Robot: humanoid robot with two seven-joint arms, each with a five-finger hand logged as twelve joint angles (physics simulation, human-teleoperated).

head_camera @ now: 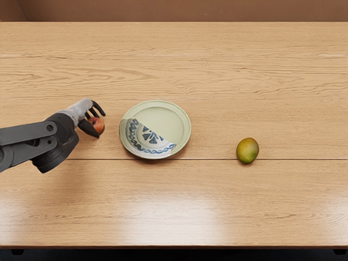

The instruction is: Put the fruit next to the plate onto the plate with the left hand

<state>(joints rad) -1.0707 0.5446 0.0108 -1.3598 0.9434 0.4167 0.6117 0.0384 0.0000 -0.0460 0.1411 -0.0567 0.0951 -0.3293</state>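
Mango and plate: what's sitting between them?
Nothing: the head view shows only bare wooden table between the mango and the plate.

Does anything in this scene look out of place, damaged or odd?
Only the round pale green plate: its blue pattern covers just the lower left part and stops along a diagonal line. The small red fruit and the yellow-green mango look normal.

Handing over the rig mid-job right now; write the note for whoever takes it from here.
The left hand is at the small red round fruit, its fingers not yet closed around it, which sits just left of the pale green ceramic plate.
The right hand is out of view.
A yellow-green mango lies apart, to the plate's right.
Done: the reach.
Left: grasp and lift the fruit, carry it right, and set it on the plate.
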